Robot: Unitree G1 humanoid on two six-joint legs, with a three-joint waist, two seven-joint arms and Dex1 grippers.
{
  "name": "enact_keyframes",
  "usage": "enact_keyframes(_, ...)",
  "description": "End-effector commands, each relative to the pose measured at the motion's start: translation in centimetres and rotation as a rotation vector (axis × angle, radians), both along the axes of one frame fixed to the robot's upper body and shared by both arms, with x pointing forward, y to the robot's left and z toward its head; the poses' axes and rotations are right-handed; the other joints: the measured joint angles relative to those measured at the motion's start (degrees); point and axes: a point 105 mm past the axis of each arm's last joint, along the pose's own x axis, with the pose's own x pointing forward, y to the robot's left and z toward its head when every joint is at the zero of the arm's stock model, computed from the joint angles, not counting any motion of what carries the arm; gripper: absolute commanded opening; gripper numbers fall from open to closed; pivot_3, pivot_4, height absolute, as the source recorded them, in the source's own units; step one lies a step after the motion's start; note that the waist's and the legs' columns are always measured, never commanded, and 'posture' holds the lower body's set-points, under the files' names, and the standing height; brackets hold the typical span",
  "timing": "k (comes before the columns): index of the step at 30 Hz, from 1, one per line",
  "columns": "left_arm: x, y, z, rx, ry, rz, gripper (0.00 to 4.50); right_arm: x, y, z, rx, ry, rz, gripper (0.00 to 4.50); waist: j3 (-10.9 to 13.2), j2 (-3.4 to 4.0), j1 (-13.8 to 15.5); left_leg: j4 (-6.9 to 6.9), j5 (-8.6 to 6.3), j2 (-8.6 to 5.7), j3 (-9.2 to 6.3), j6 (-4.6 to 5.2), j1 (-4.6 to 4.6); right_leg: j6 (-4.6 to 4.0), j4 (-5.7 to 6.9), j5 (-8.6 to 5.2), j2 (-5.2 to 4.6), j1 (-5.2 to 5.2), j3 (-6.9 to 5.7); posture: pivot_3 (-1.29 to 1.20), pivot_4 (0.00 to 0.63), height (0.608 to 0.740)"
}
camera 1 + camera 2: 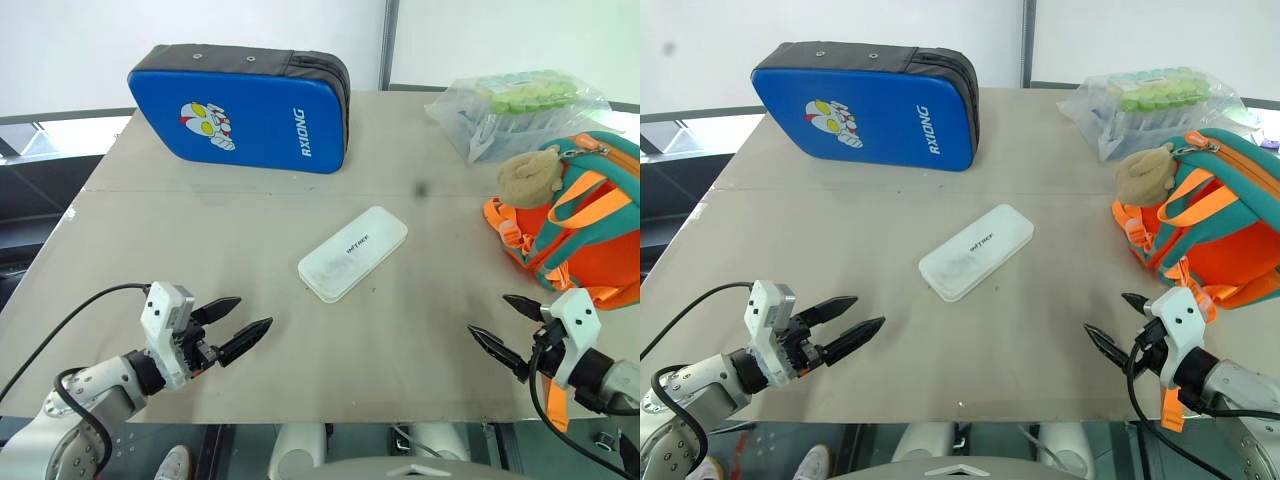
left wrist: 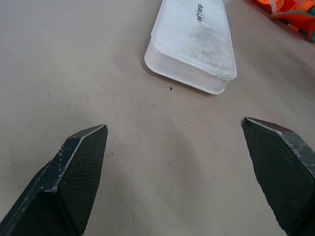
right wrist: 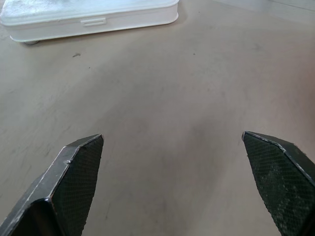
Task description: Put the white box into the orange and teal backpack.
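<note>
The white box [image 1: 352,252] lies flat near the middle of the table, its lid with small dark lettering facing up; it also appears in the left wrist view as the white box [image 2: 193,43] and in the right wrist view as the white box [image 3: 88,17]. The orange and teal backpack [image 1: 590,215] rests at the right edge, with a tan plush toy [image 1: 530,175] on it. My left gripper [image 1: 240,325] hovers open near the front left, empty, pointing toward the box. My right gripper [image 1: 505,325] is open and empty at the front right, just in front of the backpack.
A big blue padded case [image 1: 245,108] stands at the back left. A clear plastic bag of green items [image 1: 515,105] lies at the back right behind the backpack. The table's front edge [image 1: 330,422] runs just below both grippers.
</note>
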Motion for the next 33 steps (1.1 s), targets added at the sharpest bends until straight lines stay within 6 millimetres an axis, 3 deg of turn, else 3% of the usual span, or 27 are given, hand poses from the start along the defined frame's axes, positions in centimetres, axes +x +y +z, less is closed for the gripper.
enact_keyframes(1,0.6,0.1,0.9,-0.001,-0.051,0.032,4.44,1.2,0.1,1.6,-0.003,-0.095,-0.04,4.45,0.0,0.0,-0.01,-0.01,0.0,0.0,-0.01,0.0,0.0,0.0,0.0,0.0,0.01,0.0,-0.01,0.0,0.15,0.74)
enact_keyframes(6,2.3,-0.5,1.7,-0.092,-0.086,0.173,4.44,5.0,2.3,3.0,-0.019,-0.184,-0.059,4.45,-0.03,-0.06,-0.26,0.15,0.02,0.01,-0.04,0.02,0.06,0.16,0.09,-0.05,0.04,0.01,0.07,0.0,0.15,0.74)
enact_keyframes(7,2.4,-0.5,1.8,-0.111,-0.085,0.197,4.48,5.5,2.9,3.1,0.005,-0.178,-0.042,4.22,-0.04,-0.08,-0.17,0.16,0.02,0.0,-0.04,0.02,0.08,0.15,0.12,-0.04,0.05,0.04,0.07,0.0,0.15,0.74)
enact_keyframes(10,2.6,-0.6,1.5,-0.152,-0.063,0.258,3.64,6.7,4.0,3.5,0.05,-0.163,-0.008,3.08,-0.04,-0.09,0.0,0.17,0.02,-0.01,-0.06,0.02,0.08,0.02,0.16,0.03,0.07,0.06,0.07,0.0,0.15,0.74)
enact_keyframes(16,2.7,-2.7,0.4,-0.179,0.019,0.329,0.79,13.1,5.2,4.1,-0.09,-0.23,-0.025,0.16,-0.03,-0.09,-0.43,0.17,0.02,-0.06,0.02,0.02,0.06,-0.1,0.16,0.1,0.1,0.03,0.21,0.0,0.15,0.74)
enact_keyframes(17,2.8,-3.0,-0.1,-0.173,0.046,0.336,0.44,14.3,5.2,4.0,-0.137,-0.243,-0.026,0.0,-0.03,-0.1,-0.44,0.17,0.03,-0.08,0.0,0.03,0.06,-0.1,0.17,0.11,0.1,0.03,0.21,0.0,0.15,0.74)
enact_keyframes(18,2.9,-3.5,-0.5,-0.178,0.07,0.339,0.09,15.8,5.2,3.9,-0.186,-0.262,-0.039,0.0,-0.03,-0.09,-0.35,0.18,0.03,-0.09,-0.02,0.03,0.07,-0.1,0.18,0.11,0.13,0.05,0.22,0.0,0.15,0.74)
enact_keyframes(21,3.4,-4.4,-1.8,-0.155,0.136,0.353,0.09,18.9,6.0,3.8,-0.238,-0.27,-0.013,0.0,-0.03,-0.09,-0.26,0.18,0.03,-0.08,-0.07,0.03,0.09,-0.12,0.23,0.12,0.24,0.05,0.28,0.0,0.15,0.74)
enact_keyframes(25,4.7,-5.4,-2.6,-0.139,0.17,0.363,0.09,21.5,8.2,2.6,-0.292,-0.248,0.114,0.0,-0.02,-0.07,-0.37,0.14,0.04,-0.06,-0.16,0.02,0.05,-0.03,0.23,0.18,0.4,0.05,0.37,0.0,0.15,0.74)
enact_keyframes(28,5.7,-6.4,-2.7,-0.134,0.176,0.333,0.09,21.6,9.7,0.7,-0.316,-0.147,0.262,0.0,-0.01,-0.06,-0.46,0.14,0.04,-0.06,-0.1,0.02,0.06,0.11,0.21,0.26,0.41,0.06,0.42,0.0,0.15,0.74)
enact_keyframes(33,7.0,-6.7,-2.6,-0.114,0.163,0.3,0.09,18.9,10.4,-0.9,-0.309,-0.042,0.508,0.0,-0.03,-0.04,-0.09,0.15,0.04,-0.05,-0.1,0.02,0.07,0.12,0.17,0.27,0.38,0.15,0.39,0.0,0.15,0.74)
